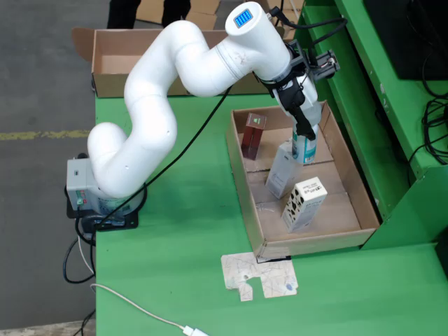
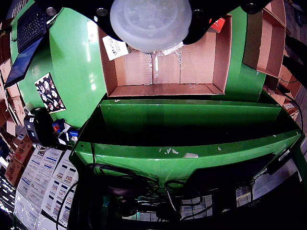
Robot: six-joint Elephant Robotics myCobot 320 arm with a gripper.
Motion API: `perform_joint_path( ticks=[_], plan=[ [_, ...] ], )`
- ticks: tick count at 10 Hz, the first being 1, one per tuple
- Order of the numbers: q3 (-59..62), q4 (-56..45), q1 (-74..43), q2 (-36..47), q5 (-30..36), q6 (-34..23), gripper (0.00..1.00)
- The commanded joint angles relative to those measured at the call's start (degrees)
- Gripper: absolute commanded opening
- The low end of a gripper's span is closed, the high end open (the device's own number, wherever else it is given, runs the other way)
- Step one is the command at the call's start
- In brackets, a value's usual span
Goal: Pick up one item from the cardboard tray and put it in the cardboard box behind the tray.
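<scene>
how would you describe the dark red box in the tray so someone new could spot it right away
Start at the cardboard tray on the green table in the fixed view. Look to its far left corner, left of the gripper: the dark red box stands upright there. It is the only dark carton; the others are white or pale.

The fixed view looks down from high above the green tabletop; the hand-mounted view sits close over the shallow brown cardboard tray, which both views share

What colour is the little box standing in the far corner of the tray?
Dark red, the little box shows best in the fixed overhead view.
</scene>
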Motion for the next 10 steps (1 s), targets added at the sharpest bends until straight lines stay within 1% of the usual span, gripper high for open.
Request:
perform_joint_path(
  ticks=[1, 3, 4, 6, 7, 8, 9, 10],
  plan=[
    [1.4, 0.8, -0.4, 2.1, 0.1, -0.4, 0.00],
    [1.4, 0.8, -0.4, 2.1, 0.1, -0.4, 0.00],
    [1.4, -3.0, -0.4, 4.5, 0.6, -0.3, 0.00],
    [1.4, -3.0, -0.4, 4.5, 0.6, -0.3, 0.00],
    [1.4, -9.4, -0.5, 9.5, 1.2, -0.3, 0.00],
    [1.4, -9.4, -0.5, 9.5, 1.2, -0.3, 0.00],
    [1.4, -12.3, -1.1, 13.4, 1.2, -1.0, 0.00],
    [1.4, -12.3, -1.1, 13.4, 1.2, -1.0, 0.00]
  ],
)
